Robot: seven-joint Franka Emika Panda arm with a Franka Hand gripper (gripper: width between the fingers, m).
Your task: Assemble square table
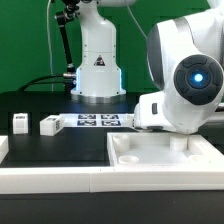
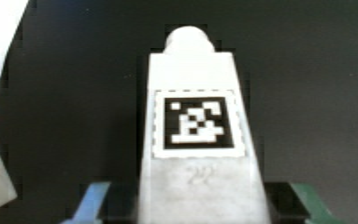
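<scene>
A long white rail (image 1: 60,180) lies closest, along the front of the black surface (image 1: 60,145). Just behind it, on the exterior view's right, lies one square table top (image 1: 150,152). It lies flat and has a raised rim. The big white wrist of the robot arm (image 1: 185,85) hangs over it.

Two small white legs sit on the exterior view's left, well apart from the table top. The outer leg (image 1: 20,122) and the inner leg (image 1: 48,124) are near each other but do not touch. One marker board (image 1: 97,120) lies just beside the inner leg.

In the wrist view, the claw (image 2: 197,200) is clamped on a third leg (image 2: 197,80), with one of its two fingers (image 2: 96,200) on each side. This leg has one black-and-white tag (image 2: 197,122). Its rounded tip points away from the claw.

That makes three legs and one table top.
</scene>
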